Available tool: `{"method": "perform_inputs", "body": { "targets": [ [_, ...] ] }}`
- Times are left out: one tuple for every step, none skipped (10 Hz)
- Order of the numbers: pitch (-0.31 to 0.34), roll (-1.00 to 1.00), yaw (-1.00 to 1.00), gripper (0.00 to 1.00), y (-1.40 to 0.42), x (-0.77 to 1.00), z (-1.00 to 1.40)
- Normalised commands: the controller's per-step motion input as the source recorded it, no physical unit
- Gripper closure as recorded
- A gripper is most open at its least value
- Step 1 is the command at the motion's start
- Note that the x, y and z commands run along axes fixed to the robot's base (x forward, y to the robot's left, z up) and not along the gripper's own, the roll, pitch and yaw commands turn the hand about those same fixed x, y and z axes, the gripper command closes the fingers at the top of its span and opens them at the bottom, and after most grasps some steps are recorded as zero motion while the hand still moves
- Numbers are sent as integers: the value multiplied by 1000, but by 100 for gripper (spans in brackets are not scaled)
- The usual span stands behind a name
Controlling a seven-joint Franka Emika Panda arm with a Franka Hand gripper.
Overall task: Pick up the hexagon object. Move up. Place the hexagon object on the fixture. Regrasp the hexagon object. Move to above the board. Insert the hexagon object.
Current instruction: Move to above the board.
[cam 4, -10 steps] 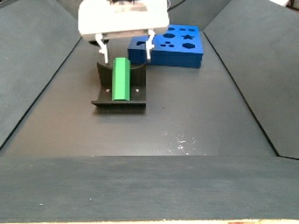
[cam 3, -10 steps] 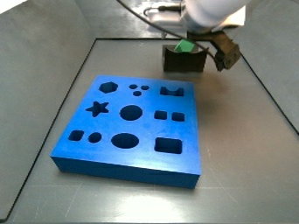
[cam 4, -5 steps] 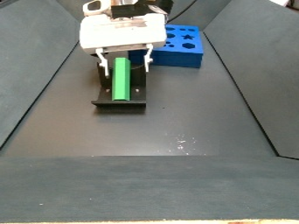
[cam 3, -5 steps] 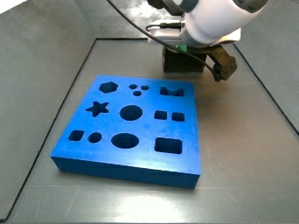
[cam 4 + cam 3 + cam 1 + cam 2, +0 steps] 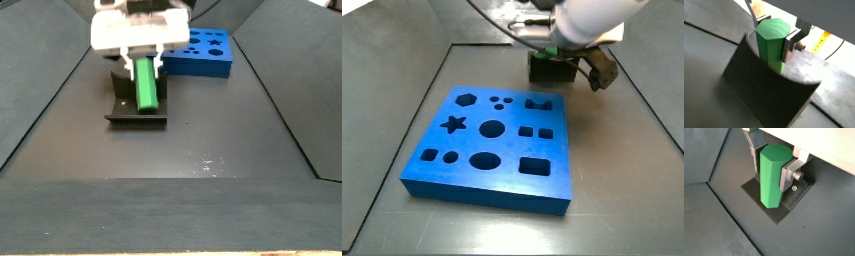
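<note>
Both wrist views show the hand [image 5: 774, 165] down over the fixture [image 5: 764, 95], its silver fingers [image 5: 789, 172] set on either side of the hexagon object [image 5: 771, 175]. The plates look pressed to the green bar's flats, so the hand seems to be pinching it, though the far plate is mostly hidden and I cannot be sure of full contact there. The bar lies along the fixture's notch, one hexagonal end facing the camera.

In a side view the hand [image 5: 138, 62] sits at the bar's far end, with the rest of the bar reaching toward the camera over the fixture [image 5: 120, 108]. The board [image 5: 198, 52] lies just behind.

For a good regrasp, I judge the plates should seat squarely on opposite flats before lifting, then rise straight so the bar does not scrape the notch or twist.
</note>
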Motion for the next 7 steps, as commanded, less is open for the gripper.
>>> {"method": "perform_inputs", "body": {
  "targets": [
    [29, -104, -50, 100, -288, -97, 1000],
    [40, -91, -48, 100, -283, -97, 1000],
    [64, -57, -36, 100, -265, -94, 1000],
    [74, -52, -25, 100, -251, -91, 1000],
    [78, -48, -6, 100, -233, -90, 1000],
    [80, -48, 5, 100, -224, -90, 1000],
    [74, -44, 26, 100, -199, -85, 1000]
  ]
}}
